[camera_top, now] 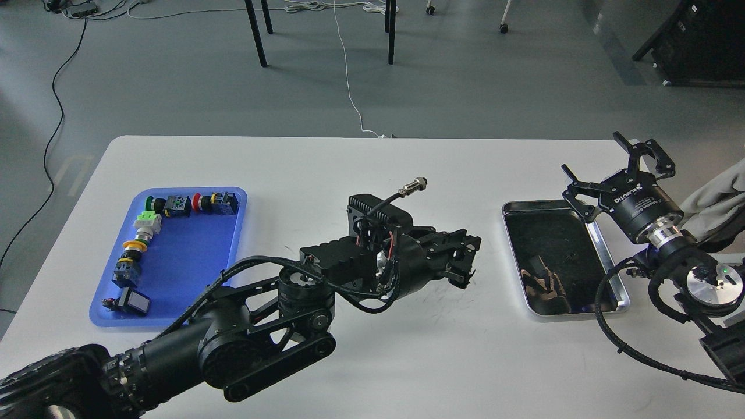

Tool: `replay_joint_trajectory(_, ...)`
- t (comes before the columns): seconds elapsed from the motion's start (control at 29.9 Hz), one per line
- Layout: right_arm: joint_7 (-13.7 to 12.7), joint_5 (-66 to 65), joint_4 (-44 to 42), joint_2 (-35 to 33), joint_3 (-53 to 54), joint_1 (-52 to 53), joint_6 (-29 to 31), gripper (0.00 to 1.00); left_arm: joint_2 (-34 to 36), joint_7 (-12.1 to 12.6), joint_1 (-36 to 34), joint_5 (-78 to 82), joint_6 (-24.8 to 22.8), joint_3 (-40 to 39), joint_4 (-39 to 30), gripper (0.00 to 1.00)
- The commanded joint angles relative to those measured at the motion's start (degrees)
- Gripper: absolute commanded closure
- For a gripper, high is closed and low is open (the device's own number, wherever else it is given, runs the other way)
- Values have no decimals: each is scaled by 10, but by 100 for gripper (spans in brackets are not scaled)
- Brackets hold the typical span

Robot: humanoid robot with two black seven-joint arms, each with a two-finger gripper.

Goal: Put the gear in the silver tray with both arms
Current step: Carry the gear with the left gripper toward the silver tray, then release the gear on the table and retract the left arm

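The silver tray (621,290) lies at the right of the white table, its dark bottom bare. My left gripper (467,260) hangs over the middle of the table, just left of the tray, pointing right. It is dark and seen from the side, so I cannot tell whether anything sits between its fingers. No gear shows. My right gripper (612,170) is open and empty above the tray's far right corner, its fingers spread wide.
A blue plastic tray (186,262) at the left holds several push-button and switch parts along its far and left sides. A grey cloth (719,201) lies at the right table edge. Table legs and cables are on the floor beyond.
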Motion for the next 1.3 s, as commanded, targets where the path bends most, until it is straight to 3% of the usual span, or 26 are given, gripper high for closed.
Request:
replay_joint_trajectory(0.0,0,0,0,1,-1,0,0,5,-3,-4,11,-1,22,17,51,86)
replay_joint_trajectory(0.17,0,0,-1,1,-1,0,0,5,-3,-10,35,-9,63,64,67,86)
replay_joint_trajectory(0.33,1,0,-2,1,-1,0,0,5,-3,-10,73,-6,69,66,67,86)
replay_joint_trajectory(0.63,1,0,-3,0,0,0,0,5,-3,-14,78,-5,77,70,64,80)
replay_joint_trajectory(0.87,3,0,-3,0,-1,0,0,3,-3,-23,78,-4,86,72,61,53)
replay_joint_trajectory(0.9,3,-1,-3,0,-2,0,0,3,-3,-23,78,-4,88,72,60,47)
replay_joint_trajectory(1.0,3,-10,-2,1,-2,0,0,3,-3,-32,78,-7,105,72,58,14)
replay_joint_trajectory(1.04,3,-14,-1,1,-2,1,0,3,-3,-36,77,-8,111,72,57,7)
replay_joint_trajectory(1.27,-2,-23,19,-2,-2,17,0,3,-3,-36,63,-33,160,23,52,2)
